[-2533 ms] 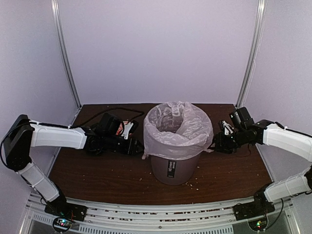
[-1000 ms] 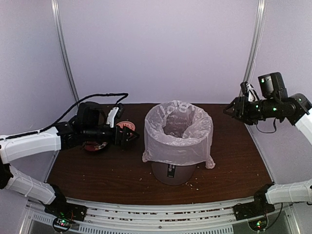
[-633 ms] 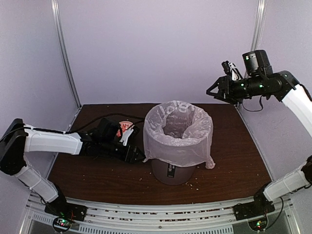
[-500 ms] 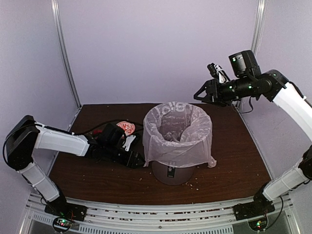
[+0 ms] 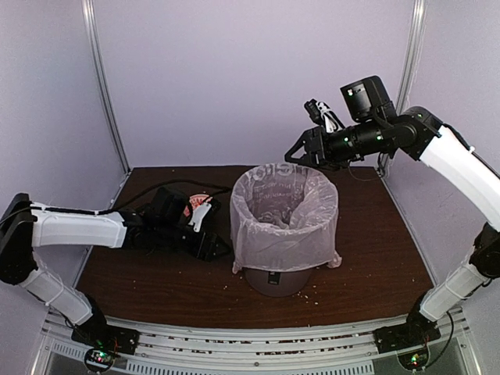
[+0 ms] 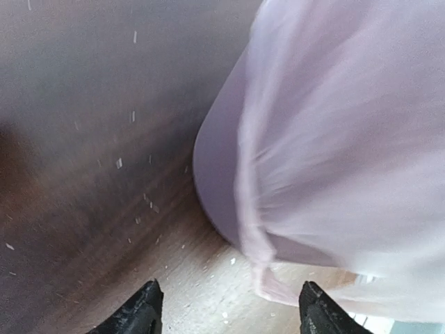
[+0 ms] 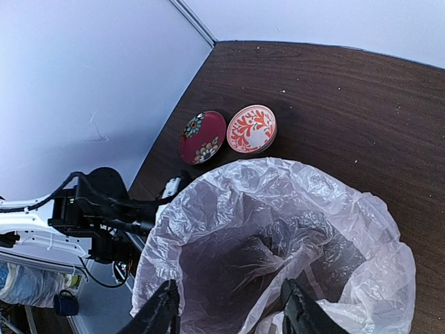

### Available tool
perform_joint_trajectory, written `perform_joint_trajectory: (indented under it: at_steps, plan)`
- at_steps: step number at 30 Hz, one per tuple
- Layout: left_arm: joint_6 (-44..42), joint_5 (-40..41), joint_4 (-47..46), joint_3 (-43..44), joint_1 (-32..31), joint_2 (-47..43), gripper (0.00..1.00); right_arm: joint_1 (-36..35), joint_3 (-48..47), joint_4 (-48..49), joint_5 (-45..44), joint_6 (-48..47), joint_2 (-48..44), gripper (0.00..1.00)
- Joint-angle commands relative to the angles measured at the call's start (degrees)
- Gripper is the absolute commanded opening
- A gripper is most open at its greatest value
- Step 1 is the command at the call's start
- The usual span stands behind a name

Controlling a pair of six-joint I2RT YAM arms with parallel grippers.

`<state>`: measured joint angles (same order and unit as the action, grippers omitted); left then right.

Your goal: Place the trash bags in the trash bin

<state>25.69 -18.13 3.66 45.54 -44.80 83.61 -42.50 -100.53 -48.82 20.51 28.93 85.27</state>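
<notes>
Dark brown, wood-grained worktop (image 5: 375, 234) carries every item shown.

Trash bin (image 5: 297, 280): a round, tapered, mauve-brown plastic wastebasket standing upright at the middle of the worktop. Only its lowest band shows, and the rest of the wall is covered.

Trash bag (image 5: 285, 234): thin, crinkly, translucent pinkish-white film sitting inside the bin as a liner. Its mouth is turned out over the rim and hangs down the outside almost to the base, with a loose corner at the lower right. From the right wrist view, the film sags into the hollow in dark, crumpled folds, and those folds are all that lies within.

Right pincer (image 5: 301, 154): raised above the far rim of the bin, its black fingers spread wide, with the open bag mouth framed between the tips.

Left pincer (image 5: 221, 248): low over the worktop, just left of the bin. Its fingers are spread, with the bag's hem and the bin's base ahead of the tips. Contact with the film cannot be told.

Two small red bowls, one dark with flower motifs (image 7: 203, 136) and one with a red-and-white scroll pattern (image 7: 252, 128), sit side by side, left of the bin and farther back.

Black label (image 5: 273, 276): a small rectangle on the bin's near wall, partly under the hem.

Pale crumbs (image 6: 118, 163) are scattered on the wood.
</notes>
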Motion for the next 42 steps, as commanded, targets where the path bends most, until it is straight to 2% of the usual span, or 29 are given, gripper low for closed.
perform_joint_trajectory:
  at_steps: [1, 5, 8, 12, 15, 18, 21, 31, 37, 42]
  plan:
    - [-2.09, 1.4, 3.92, -0.2, -0.03, -7.31, 0.7, -0.23, 0.31, 0.92, -1.16, 0.38, -2.06, 0.49]
    - [-1.79, 5.04, 4.94, -1.11, 0.1, -15.95, 0.71, -0.23, 0.17, 0.73, -1.39, 0.27, -2.26, 0.49]
    - [-1.27, 7.6, 4.01, 0.81, 2.62, -16.87, 0.72, -0.21, -0.25, 0.61, -1.22, 0.1, -2.05, 0.49]
    - [-1.78, 7.88, 3.83, 8.99, 6.25, -7.38, 0.67, -0.21, -1.78, -0.93, -1.72, -0.96, -1.53, 0.46]
    - [-2.61, 6.31, 2.03, 16.79, 6.37, 0.03, 0.64, -0.21, -3.82, -3.03, -1.88, -1.89, -0.5, 0.44]
    - [-2.54, 3.05, -0.5, 20.77, 6.34, 4.64, 0.63, -0.21, -5.28, -4.85, -2.49, -2.52, -0.06, 0.41]
    - [-1.4, -0.04, -3.68, 21.39, 5.4, 6.6, 0.62, -0.21, -5.0, -5.41, -3.51, -2.6, -1.04, 0.4]
    - [-0.73, 0.05, -5.8, 22.37, -0.42, 10.4, 0.62, -0.21, 0.44, -4.74, -4.26, -0.98, -5.58, 0.4]
    - [0.32, -0.78, -6.97, 23.31, -4.62, 12.68, 0.62, -0.35, -0.7, -9.0, -3.99, -2.06, -4.35, 0.39]
    - [3.3, 4.95, -5.55, 19.94, -4.58, 9.97, 0.64, -1.2, -2.03, -13.36, -4.18, -3.21, -2.64, 0.32]
